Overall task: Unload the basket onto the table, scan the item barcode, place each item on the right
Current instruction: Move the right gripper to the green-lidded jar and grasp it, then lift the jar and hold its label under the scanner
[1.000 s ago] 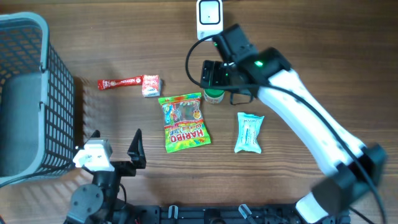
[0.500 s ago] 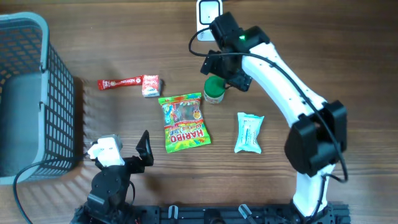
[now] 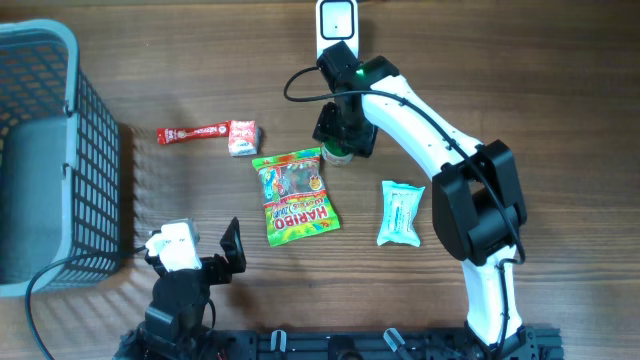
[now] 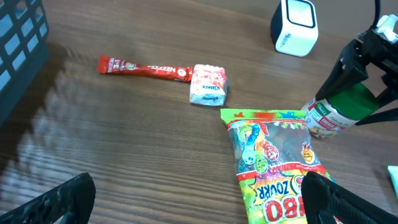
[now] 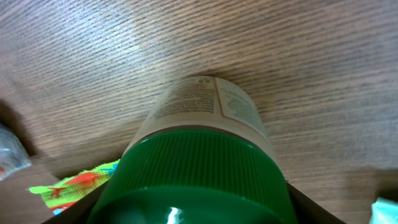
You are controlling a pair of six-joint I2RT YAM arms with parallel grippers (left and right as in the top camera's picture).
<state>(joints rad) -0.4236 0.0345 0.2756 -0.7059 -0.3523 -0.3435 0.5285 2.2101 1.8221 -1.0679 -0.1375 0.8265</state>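
A small jar with a green ribbed cap (image 5: 199, 168) and a beige label is tilted in my right gripper, just above the candy bag (image 3: 293, 195). My right gripper (image 3: 342, 135) comes down over it, one finger pressed against each side of the cap (image 4: 351, 99). The white barcode scanner (image 3: 337, 22) stands at the table's far edge, right behind that gripper. My left gripper (image 3: 200, 250) hangs low near the front edge, open and empty, its right finger (image 4: 329, 199) just left of the lower corner of the candy bag (image 4: 277, 162).
A red stick packet (image 3: 192, 132) and a small pink-white packet (image 3: 243, 137) lie left of the jar. A teal tissue pack (image 3: 401, 213) lies to the right. A grey wire basket (image 3: 40, 150) fills the left side.
My right gripper has swung left and down onto the green-capped jar, and its jaws have narrowed around the cap. The left arm shifted slightly right.
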